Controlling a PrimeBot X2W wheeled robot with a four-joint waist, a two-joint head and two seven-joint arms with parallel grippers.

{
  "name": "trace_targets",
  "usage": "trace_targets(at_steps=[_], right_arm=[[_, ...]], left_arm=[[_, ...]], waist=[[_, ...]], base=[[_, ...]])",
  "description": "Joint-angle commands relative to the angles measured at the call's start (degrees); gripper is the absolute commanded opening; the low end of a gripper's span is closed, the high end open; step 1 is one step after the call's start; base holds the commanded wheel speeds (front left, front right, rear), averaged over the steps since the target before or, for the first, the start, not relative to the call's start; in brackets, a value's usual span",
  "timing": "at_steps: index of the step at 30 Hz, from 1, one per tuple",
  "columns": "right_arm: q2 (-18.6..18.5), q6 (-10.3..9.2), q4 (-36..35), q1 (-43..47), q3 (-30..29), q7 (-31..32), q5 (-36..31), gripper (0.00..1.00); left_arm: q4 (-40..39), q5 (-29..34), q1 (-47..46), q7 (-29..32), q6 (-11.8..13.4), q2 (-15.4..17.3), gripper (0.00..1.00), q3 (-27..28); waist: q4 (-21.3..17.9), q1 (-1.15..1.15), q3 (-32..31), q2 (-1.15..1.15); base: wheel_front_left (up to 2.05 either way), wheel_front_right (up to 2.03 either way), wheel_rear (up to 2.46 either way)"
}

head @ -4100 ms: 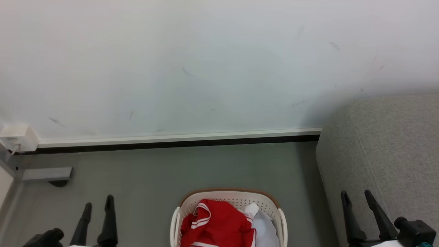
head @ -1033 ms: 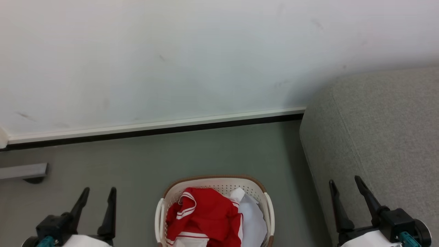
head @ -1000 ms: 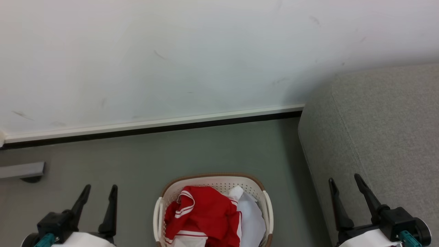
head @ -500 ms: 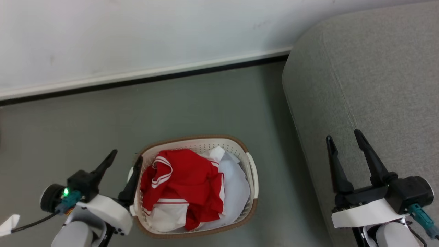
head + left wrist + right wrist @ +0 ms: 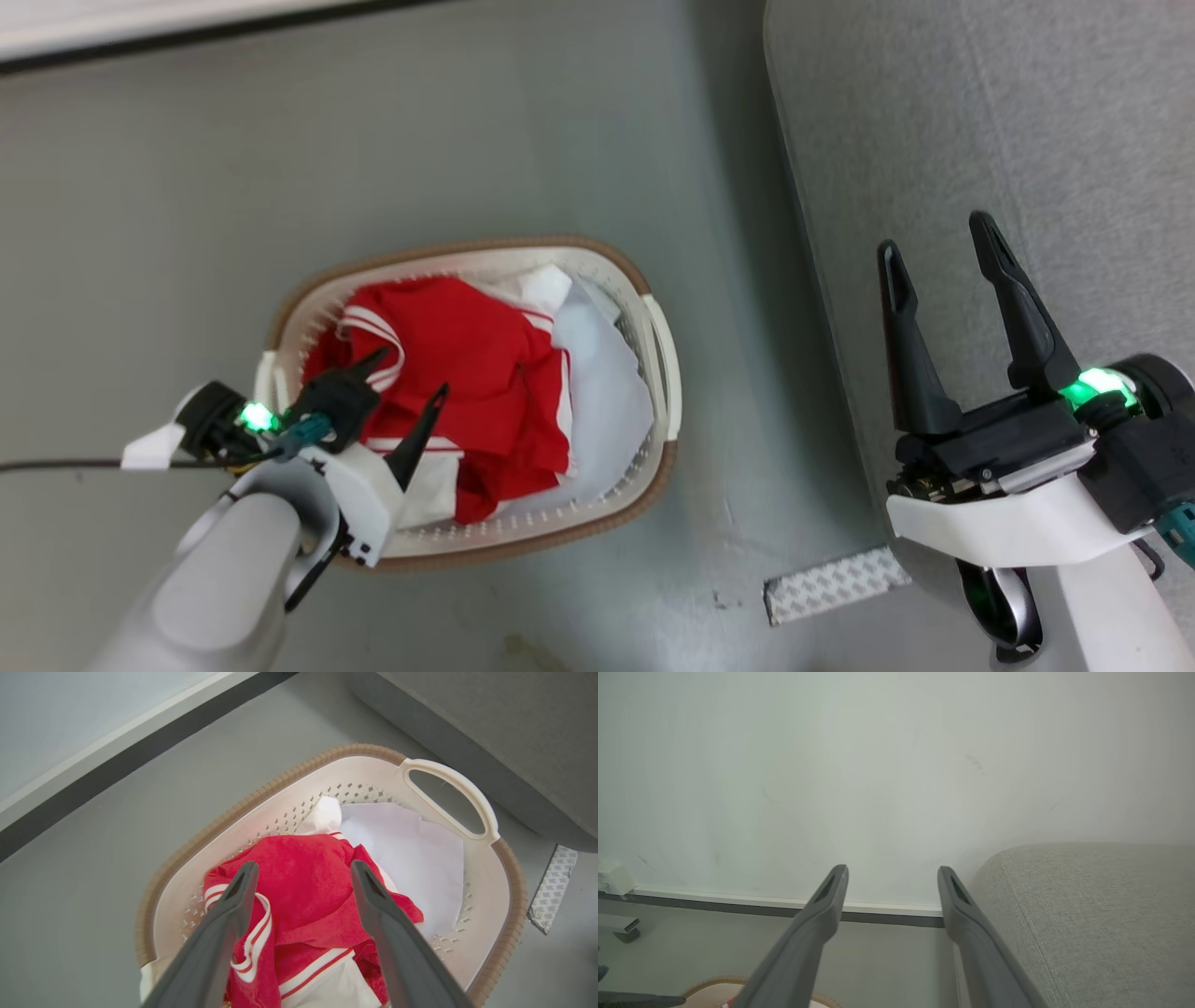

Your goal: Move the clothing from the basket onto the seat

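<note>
The oval cream basket [image 5: 659, 345] with a brown rim stands on the grey floor, with the grey seat [image 5: 980, 121] to its right. Crumpled red clothing [image 5: 467, 355] with white stripe trim fills its left half, on a pale sheet [image 5: 602, 383]. My left gripper [image 5: 411, 371] hangs open over the basket's left side, its fingers [image 5: 233, 905] spread just above the red clothing [image 5: 303, 896], nothing between them. My right gripper [image 5: 934, 252] stands open and empty over the seat's left edge. In the right wrist view the seat [image 5: 1087, 914] lies at lower right.
A wall with a white and black skirting [image 5: 168, 28] runs along the far side. A patterned grey strip [image 5: 831, 583] lies on the floor by the seat's near corner. Bare floor [image 5: 467, 131] lies between basket and wall. A black cable [image 5: 56, 464] trails left from my left wrist.
The head camera has tilted down, so the wall has slid out of the top of the picture. My left gripper has moved right, from beside the basket to over the red clothing.
</note>
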Motion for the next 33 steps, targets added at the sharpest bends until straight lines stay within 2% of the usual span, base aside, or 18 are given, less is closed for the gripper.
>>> trace_targets(at_steps=[1,10,15,23,33], right_arm=[[0.01,-0.12,-1.52,-1.34,0.65,-0.16,0.33,1.00],[0.00,-0.12,-6.80,-2.42,1.72,-0.16,0.71,1.00],[0.00,-0.12,-8.53,-1.71,1.43,-0.16,0.27,1.00],[0.00,-0.12,-10.04,-0.93,0.58,-0.16,0.43,1.00],[0.00,-0.12,-10.97,0.19,-0.24,-0.16,0.98,1.00]], left_arm=[[1.01,0.19,-2.28,0.66,0.03,1.15,1.00,-1.98],[3.02,-4.33,-10.48,2.22,0.03,4.59,1.00,-14.79],[4.14,-6.03,-14.77,2.37,0.03,5.92,1.00,-19.95],[7.05,-8.53,-20.06,2.99,0.03,6.64,1.00,-26.12],[10.11,-11.88,-23.14,2.59,0.03,5.61,1.00,-31.91]], waist=[[-1.79,-0.01,5.37,0.00],[-2.81,-0.01,12.80,0.00],[-2.92,-0.01,15.79,0.00],[-3.01,-0.01,18.57,0.00],[-3.30,-0.01,20.00,0.00]], base=[[0.00,0.00,0.00],[0.00,0.00,0.00],[0.00,0.00,0.00],[0.00,0.00,0.00],[0.00,0.00,0.00]])
